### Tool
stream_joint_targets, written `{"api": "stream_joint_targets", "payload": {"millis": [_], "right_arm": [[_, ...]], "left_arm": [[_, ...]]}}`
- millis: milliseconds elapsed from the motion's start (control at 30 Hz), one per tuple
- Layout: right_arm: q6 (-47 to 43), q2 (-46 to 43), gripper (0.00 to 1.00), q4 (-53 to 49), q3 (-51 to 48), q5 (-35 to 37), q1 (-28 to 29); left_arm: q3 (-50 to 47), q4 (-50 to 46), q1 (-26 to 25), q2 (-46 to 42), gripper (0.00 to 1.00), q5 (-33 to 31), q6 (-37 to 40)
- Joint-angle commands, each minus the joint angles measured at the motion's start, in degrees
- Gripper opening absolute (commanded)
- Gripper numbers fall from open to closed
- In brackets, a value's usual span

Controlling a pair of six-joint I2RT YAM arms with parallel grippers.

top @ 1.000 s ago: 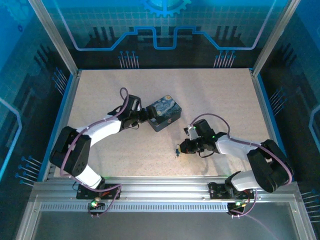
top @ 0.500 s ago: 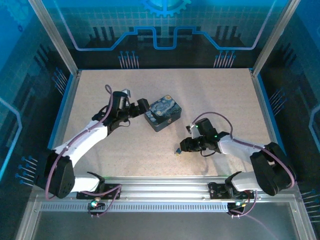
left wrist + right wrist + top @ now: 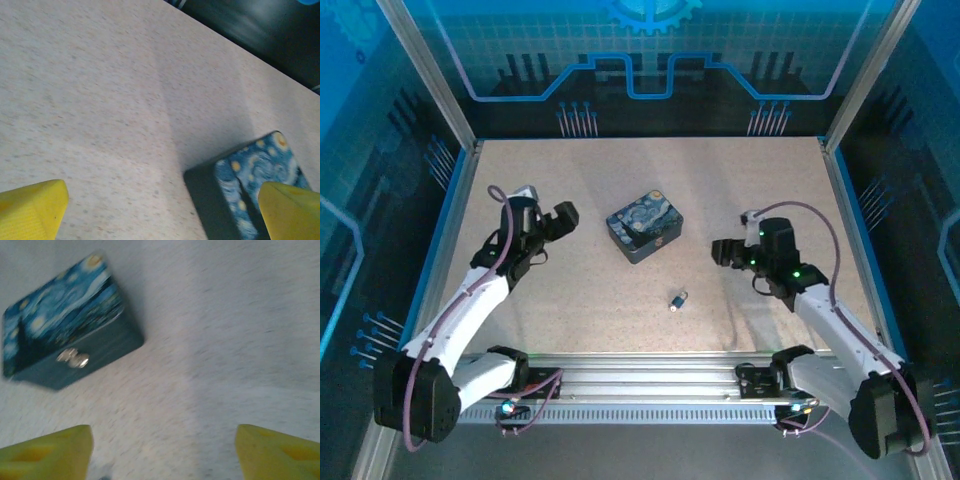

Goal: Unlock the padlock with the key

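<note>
Toward the front middle of the table (image 3: pixel 750 170): padlock (image 3: pixel 677 300), lying loose in front of the painted box (image 3: pixel 644 225), well apart from both claws. Cannot tell the key from the lock at this size. At left, left gripper (image 3: pixel 556 232) released, yellow fingers (image 3: pixel 30 207) spread wide, grasping nothing, facing the box. At right, right gripper (image 3: pixel 732 238) likewise released and empty, hovers back and right of the padlock, box latch (image 3: pixel 73 358) ahead.

Nothing readable is showing: no words, numbers or brand marks. The box (image 3: pixel 644 226) is carrying a painted blue-and-yellow swirl without lettering. The back wall (image 3: pixel 740 50) is displaying a gear emblem (image 3: pixel 650 10) and circuit-style lines, not letters.
</note>
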Motion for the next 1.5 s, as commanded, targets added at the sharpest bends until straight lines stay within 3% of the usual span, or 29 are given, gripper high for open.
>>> {"api": "stream_joint_targets", "payload": {"millis": [0,100,333,667,900,1000,1200,1467], "right_arm": [[-4.4,-2.2,0.89,4.1,-3.0,7.5,-4.5],[-6.3,-1.9,1.00,11.7,-7.1,9.3,-8.4],[-12.2,4.3,1.00,32.9,-12.6,6.0,-12.4],[-16.8,20.4,1.00,55.7,-14.6,0.0,-13.4],[-18.4,30.5,1.00,62.3,-13.4,-3.4,-13.1],[-18.8,30.4,1.00,54.6,-9.7,-0.6,-11.9],[-19.1,30.6,1.00,54.4,-9.5,1.0,-11.1],[-19.4,30.6,1.00,54.6,-9.6,2.0,-10.5]], "left_arm": [[-4.2,4.0,1.1,-2.7,0.99,-6.3,7.5],[-9.3,11.3,1.3,-4.0,0.99,-9.0,12.1],[-17.3,25.7,1.6,-2.3,0.99,-14.1,20.3],[-21.6,39.4,4.0,6.2,0.99,-9.6,25.2],[-23.4,51.1,5.7,13.1,0.99,-3.7,28.2],[-23.8,57.1,6.0,16.1,0.99,-2.0,30.4],[-25.8,74.2,8.7,28.2,0.99,1.3,30.4],[-21.3,64.2,9.9,27.8,0.99,2.7,29.0]]}}
